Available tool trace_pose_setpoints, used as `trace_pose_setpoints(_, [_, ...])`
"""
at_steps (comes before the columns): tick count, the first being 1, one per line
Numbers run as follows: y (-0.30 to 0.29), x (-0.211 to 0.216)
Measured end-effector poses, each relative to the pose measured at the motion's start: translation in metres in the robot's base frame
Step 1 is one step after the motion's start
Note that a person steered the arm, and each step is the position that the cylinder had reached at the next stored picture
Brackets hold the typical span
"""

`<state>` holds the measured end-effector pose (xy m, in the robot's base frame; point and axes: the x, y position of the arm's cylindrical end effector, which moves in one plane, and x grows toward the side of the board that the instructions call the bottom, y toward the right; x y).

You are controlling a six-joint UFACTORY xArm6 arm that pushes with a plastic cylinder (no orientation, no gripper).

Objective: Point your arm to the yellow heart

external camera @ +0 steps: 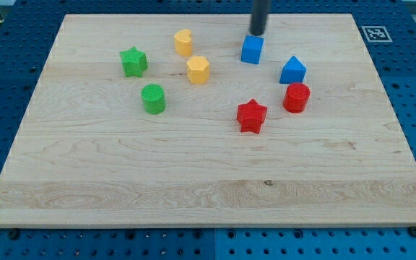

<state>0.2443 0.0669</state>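
Observation:
The yellow heart [184, 42] lies near the view's top, left of centre. A yellow hexagon-like block [198, 70] sits just below and right of it. My tip [256, 33] stands at the view's top, right above the blue cube [252, 50] and very close to it. The tip is well to the right of the yellow heart, apart from it.
A green star [133, 62] and a green cylinder [153, 98] lie at the left. A blue house-shaped block [292, 71], a red cylinder [296, 97] and a red star [251, 115] lie at the right. The wooden board [208, 195] ends in blue pegboard all around.

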Motion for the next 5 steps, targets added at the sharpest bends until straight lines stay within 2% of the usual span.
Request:
trace_pose_setpoints(2, [-0.107, 0.000])
trace_pose_setpoints(5, [-0.127, 0.000])
